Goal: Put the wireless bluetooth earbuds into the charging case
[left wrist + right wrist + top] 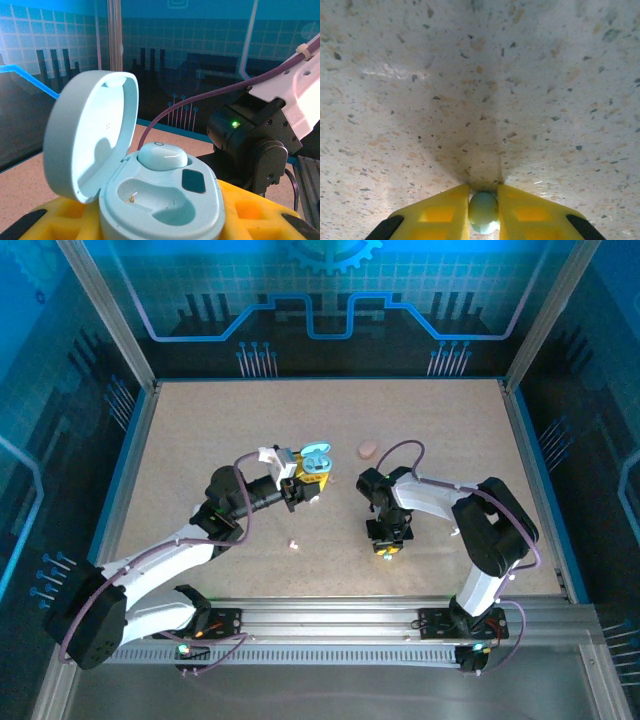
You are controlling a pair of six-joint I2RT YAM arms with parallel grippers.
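Top external: charging case point(317, 458) pinched in the left gripper point(304, 478), lid open, held clear of the table point(200, 430) by the look of it. Right gripper point(388, 546) tip-down on the tabletop, well apart from the case. Small white piece point(294, 543), perhaps another earbud, loose on the table between the arms. Pink pebble-shaped thing point(368, 448) further back.

Left wrist: lid point(90, 145) tipped back, seated earbud point(162, 156) in the far socket, near socket point(150, 200) empty. Likely trouble here: a bud brought in the wrong way round or off-line, wedged on the socket rim instead of dropping in. A knock on the lid, perhaps enough to swing it shut.

Right wrist: pale blue earbud point(483, 212) squeezed between the yellow fingers point(440, 212), tips down at the table surface. Smooth, rounded, gripped only by its flanks. Apt to squirt out or roll in the pinch during the lift, then lost across the table.
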